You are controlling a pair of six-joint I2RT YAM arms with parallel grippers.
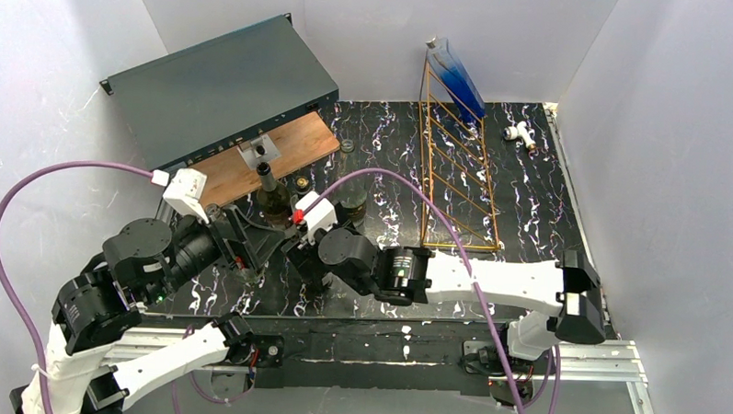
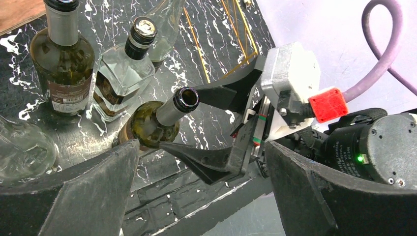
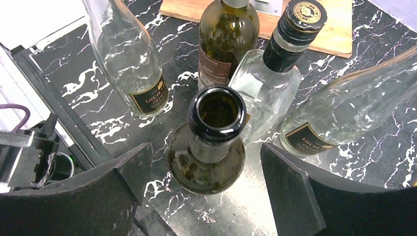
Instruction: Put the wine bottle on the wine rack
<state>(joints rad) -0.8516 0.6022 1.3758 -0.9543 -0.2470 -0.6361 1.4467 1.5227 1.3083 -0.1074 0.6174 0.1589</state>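
Between the parted fingers of the right gripper [image 3: 205, 147], which touched nothing, the open green wine bottle [image 3: 206, 174] was seen upright among other bottles [image 3: 128, 64], well apart from the wine rack [image 1: 456, 173]. Heavy, slick, breakable glass was judged; the neck was deemed the best hold.

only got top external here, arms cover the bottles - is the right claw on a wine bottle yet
observer: not clamped. The right claw is open, straddling the neck of the dark green wine bottle.
operator: corked?
observer: no, its mouth is open.
operator: anything crowding it
observer: a capped clear square bottle stands close beside it.
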